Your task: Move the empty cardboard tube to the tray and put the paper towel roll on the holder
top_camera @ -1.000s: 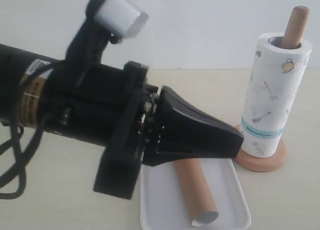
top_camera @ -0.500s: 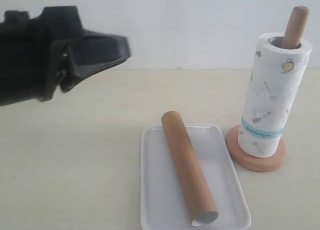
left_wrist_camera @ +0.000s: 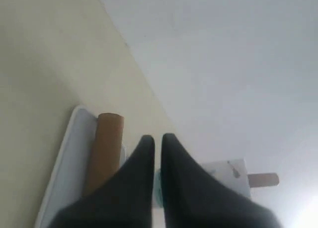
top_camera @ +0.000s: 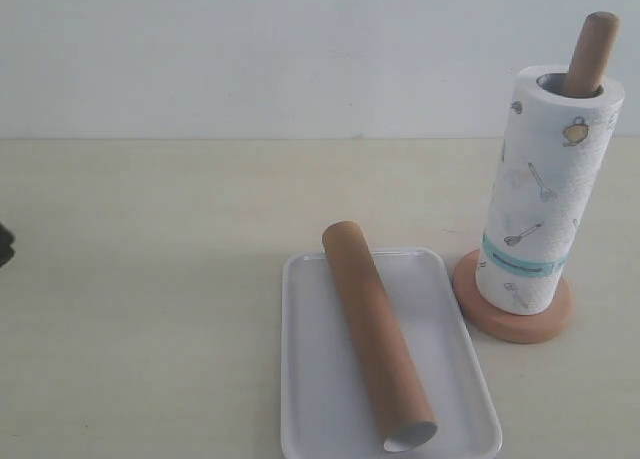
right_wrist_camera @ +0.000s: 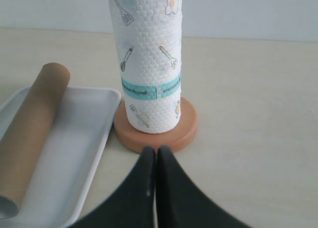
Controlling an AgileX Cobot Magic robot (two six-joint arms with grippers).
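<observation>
Brown cardboard tube (top_camera: pixel 375 334) lies in the flat white plastic tray (top_camera: pixel 310 379), whose near edge is cropped. Printed white paper roll (top_camera: pixel 540 189) hides most of the round-based wooden holder (top_camera: pixel 520 324). The left gripper (left_wrist_camera: pixel 157 138) and right gripper (right_wrist_camera: pixel 155 151) are pinched together, empty.

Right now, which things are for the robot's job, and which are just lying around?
For the job: the cardboard tube, lying in the tray; the paper towel roll, standing on the holder.
Just there: only the table and the wall. I see no other loose things.
</observation>
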